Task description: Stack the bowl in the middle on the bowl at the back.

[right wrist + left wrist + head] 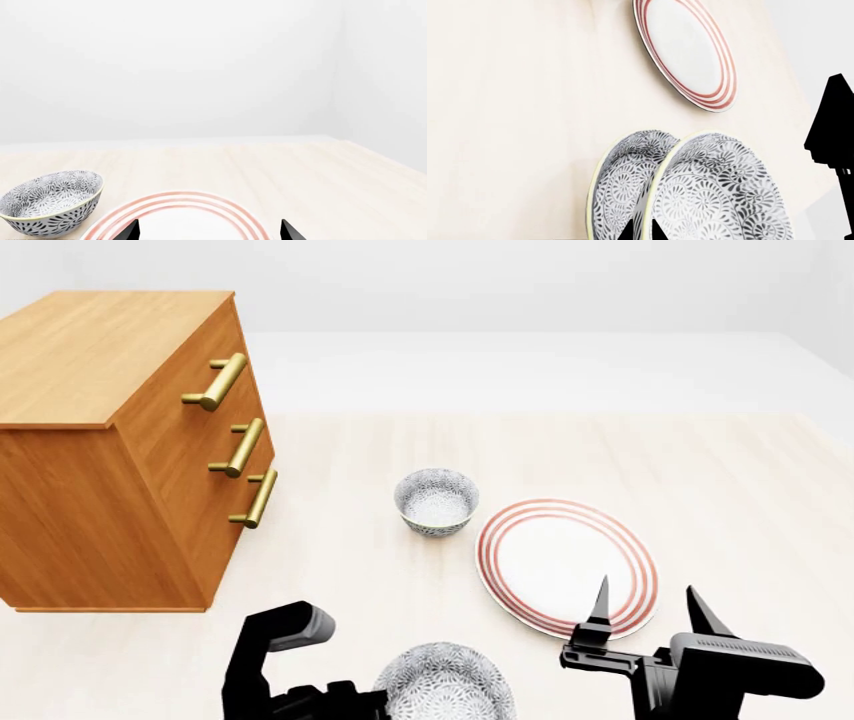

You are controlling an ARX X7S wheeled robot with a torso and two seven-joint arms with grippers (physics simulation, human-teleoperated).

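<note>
Closely, in the left wrist view, the left hand [642,231] has its fingertips nearly together on either side of the rim of the bowl in the middle [720,195], apparently pinching it; a second speckled bowl [624,180] overlaps behind. It looks hard, glazed and slippery, so a deep rim pinch suits it.

In the head view, the bowl at the back [437,500] sits well ahead on the counter [347,460], beside the plate [567,565].

In the right wrist view, the right hand [210,231] is spread wide and empty.
</note>
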